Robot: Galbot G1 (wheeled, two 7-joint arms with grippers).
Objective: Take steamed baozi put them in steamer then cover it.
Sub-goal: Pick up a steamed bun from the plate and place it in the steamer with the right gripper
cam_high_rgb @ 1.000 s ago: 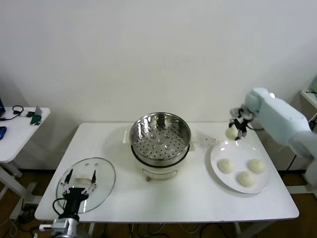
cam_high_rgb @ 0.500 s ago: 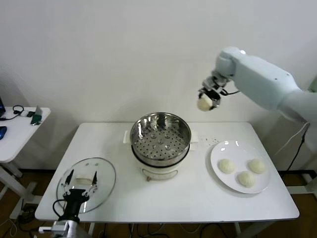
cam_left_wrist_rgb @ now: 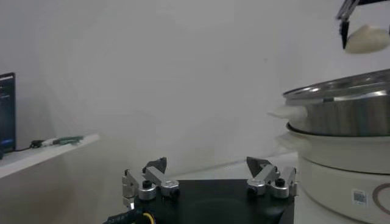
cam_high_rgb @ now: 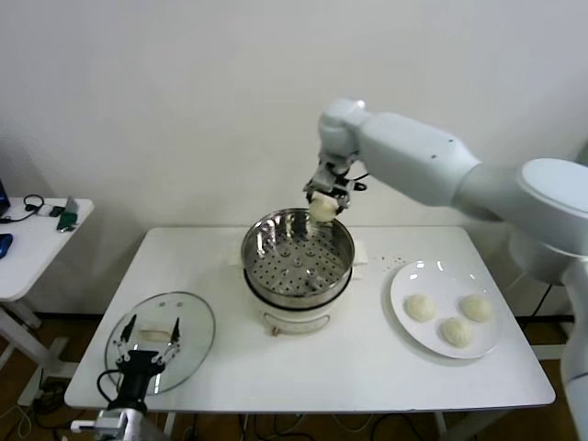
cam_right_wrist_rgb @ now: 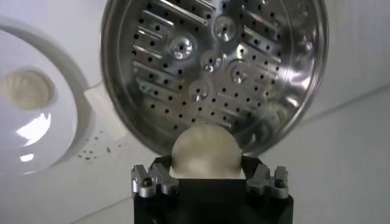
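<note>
Right gripper (cam_high_rgb: 325, 204), jaws clamped on one baozi (cam_high_rgb: 322, 209), has swung left from the plate (cam_high_rgb: 411, 273) to above the steamer (cam_high_rgb: 297, 255) far rim; basket empty. Three buns (cam_high_rgb: 420, 307) remain. Left gripper (cam_high_rgb: 147, 343) idle near-left, jaws open above the lid (cam_high_rgb: 197, 323).

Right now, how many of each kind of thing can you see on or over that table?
Baozi: 4, one in the right gripper, three on the plate
Steamer: 1
Glass lid: 1
White plate: 1
Total: 7
</note>
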